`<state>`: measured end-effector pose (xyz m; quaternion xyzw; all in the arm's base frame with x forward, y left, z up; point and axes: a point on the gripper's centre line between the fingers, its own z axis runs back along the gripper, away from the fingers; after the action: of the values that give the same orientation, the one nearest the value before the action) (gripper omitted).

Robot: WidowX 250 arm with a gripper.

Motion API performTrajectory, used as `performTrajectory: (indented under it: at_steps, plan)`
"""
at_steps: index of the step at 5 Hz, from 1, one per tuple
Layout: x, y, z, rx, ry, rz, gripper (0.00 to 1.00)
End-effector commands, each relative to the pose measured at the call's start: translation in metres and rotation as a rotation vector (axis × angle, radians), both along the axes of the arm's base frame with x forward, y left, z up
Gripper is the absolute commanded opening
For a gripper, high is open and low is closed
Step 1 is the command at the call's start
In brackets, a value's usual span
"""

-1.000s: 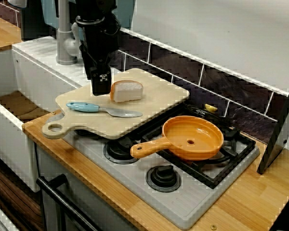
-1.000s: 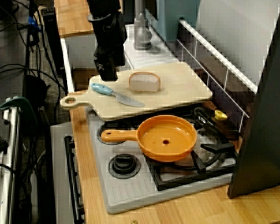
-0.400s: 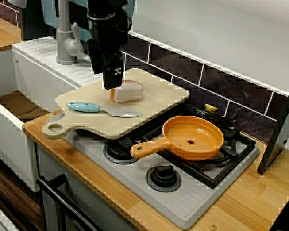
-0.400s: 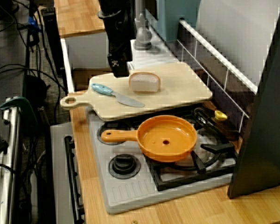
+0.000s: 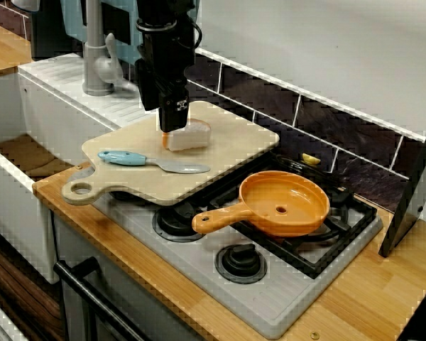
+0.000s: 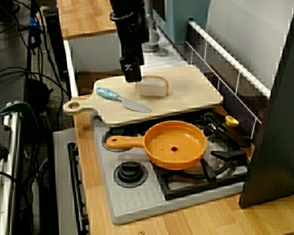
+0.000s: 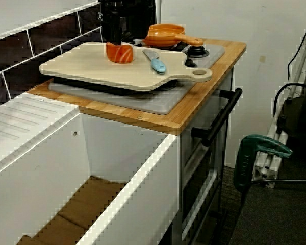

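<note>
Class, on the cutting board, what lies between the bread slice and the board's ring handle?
A knife with a light blue handle lies on the cutting board between the bread slice and the ring handle, clearest in the view facing the tiled wall.

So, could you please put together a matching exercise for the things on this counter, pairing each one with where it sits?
Column one:
1. bread slice
2. knife
3. pan
4. gripper

Column two:
A. on the stove, over a burner grate
B. hanging over one end of the bread slice
C. lying flat on the near half of the cutting board
D. on the cutting board's far half, below the arm

Pairs: 1-D, 2-C, 3-A, 4-B.
</note>
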<state>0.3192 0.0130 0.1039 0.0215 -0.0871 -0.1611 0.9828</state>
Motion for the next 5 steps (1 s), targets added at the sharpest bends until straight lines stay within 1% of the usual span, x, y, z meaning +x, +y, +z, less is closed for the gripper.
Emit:
performTrajectory:
  at_steps: [1, 2, 3, 4, 5]
  plan:
    - [0.007, -0.005, 0.01, -0.003, -0.037, 0.012, 1.0]
    - [0.009, -0.007, 0.006, -0.005, -0.033, 0.013, 1.0]
    - [0.014, -0.008, -0.004, 0.015, -0.026, 0.017, 1.0]
    - [0.017, -0.009, -0.011, 0.024, -0.016, 0.024, 1.0]
    - [0.019, -0.009, -0.014, 0.011, -0.011, 0.026, 1.0]
